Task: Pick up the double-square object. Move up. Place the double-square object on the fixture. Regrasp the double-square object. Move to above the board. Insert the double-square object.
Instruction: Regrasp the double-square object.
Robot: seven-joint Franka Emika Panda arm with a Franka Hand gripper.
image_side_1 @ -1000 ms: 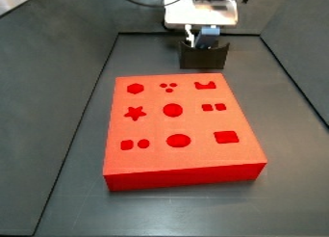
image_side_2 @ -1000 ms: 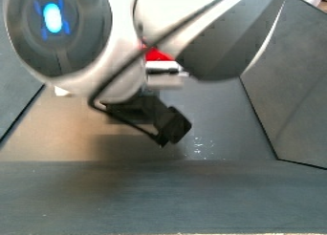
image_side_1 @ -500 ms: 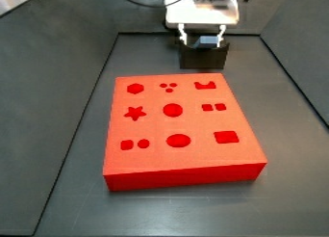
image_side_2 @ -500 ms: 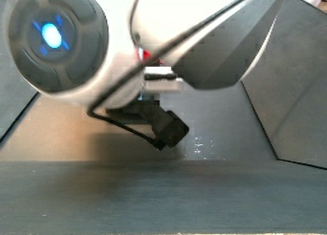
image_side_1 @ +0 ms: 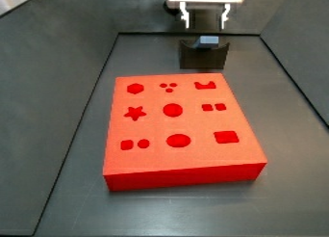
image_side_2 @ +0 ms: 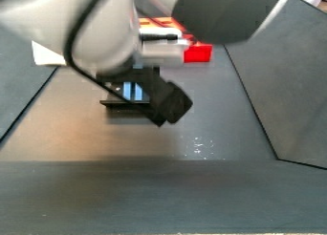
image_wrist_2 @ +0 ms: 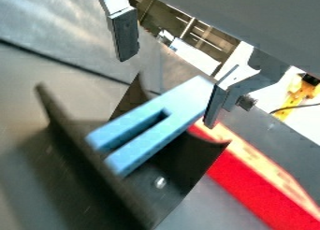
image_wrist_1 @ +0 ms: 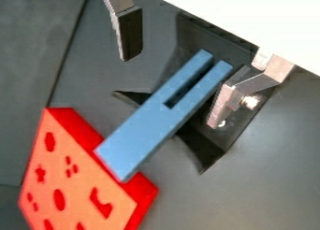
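The floor (image_side_1: 52, 164) was a dark grey, matte sheet, faintly glossy in places; dark panels (image_side_1: 302, 58) rose along its sides, sloping outward; a few pale specks (image_side_2: 198, 145) marked the floor in a side view; light fell evenly from above.

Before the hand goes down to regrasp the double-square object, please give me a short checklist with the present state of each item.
1. Double-square object rests in the fixture notch: ok.
2. Hand is above the fixture, clear of the piece: ok.
3. Fingers are open wider than the bar: ok.
4. Nothing is held between the fingers: ok.
5. Bar is seated firmly enough not to tip: cannot tell.
6. Board cut-outs are unobstructed: ok.
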